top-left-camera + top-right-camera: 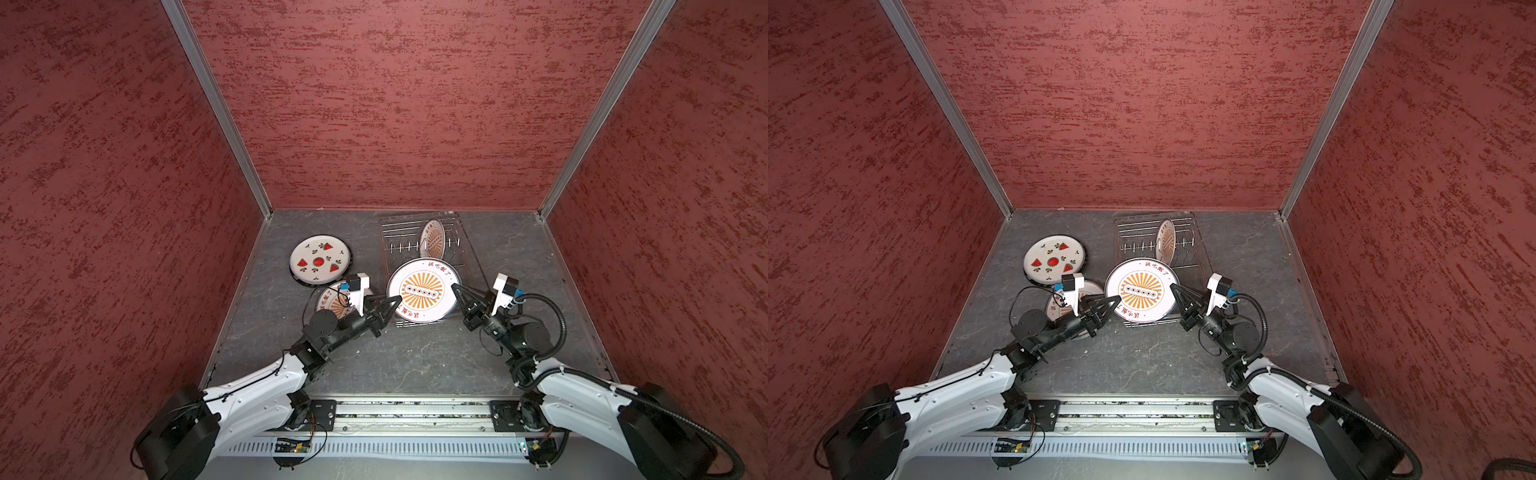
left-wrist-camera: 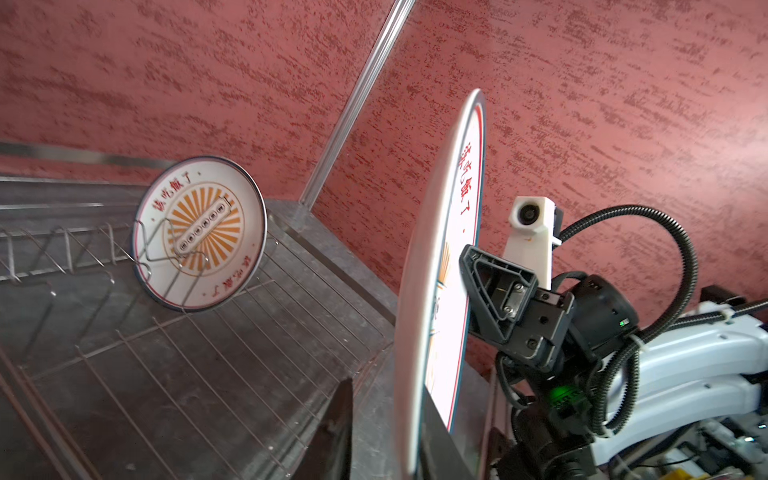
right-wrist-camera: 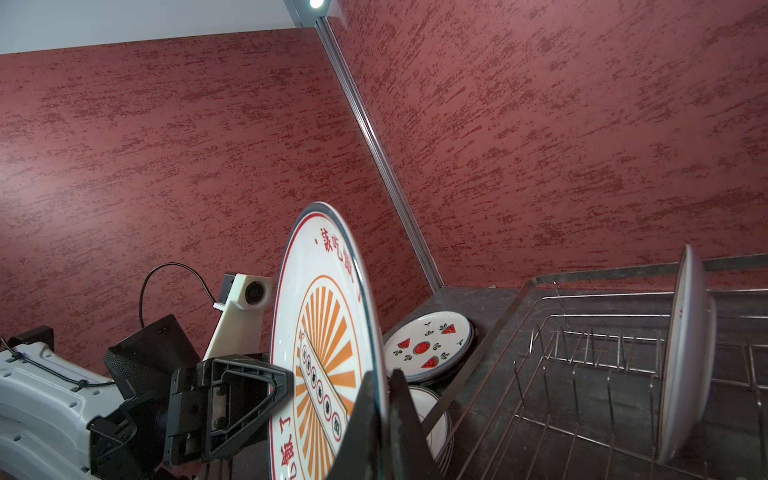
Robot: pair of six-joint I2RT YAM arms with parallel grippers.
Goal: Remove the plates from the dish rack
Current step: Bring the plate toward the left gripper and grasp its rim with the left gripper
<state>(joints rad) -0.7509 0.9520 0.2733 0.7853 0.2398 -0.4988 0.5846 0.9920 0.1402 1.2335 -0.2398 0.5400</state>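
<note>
Handing over now: right gripper pinched tight on the big round white orange-sunburst plate, which is tilted over the near end of the silver wire dish rack. Left gripper sits narrow around the opposite rim, bite unclear. Best seat that grip firmly before the right lets go.

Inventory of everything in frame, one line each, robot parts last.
grey table: 1, grey, enclosure floor.
textured walls: 3, red, around it.
silver wire dish rack: 1, silver, table's far middle.
held round white sunburst-print plate: 1, white/orange, upright over the rack's near end, gripped by the right gripper only.
racked sunburst plate: 1, white/orange, on edge among the prongs.
round watermelon-print plate: 1, white/red, flat, left of the rack.
tabled sunburst plate: 1 seen, white/orange, flat, nearer than the watermelon plate, partly hidden.
left gripper: 1, black, closing around the held plate's rim.
right gripper: 1, black, shut on its opposite rim.
</note>
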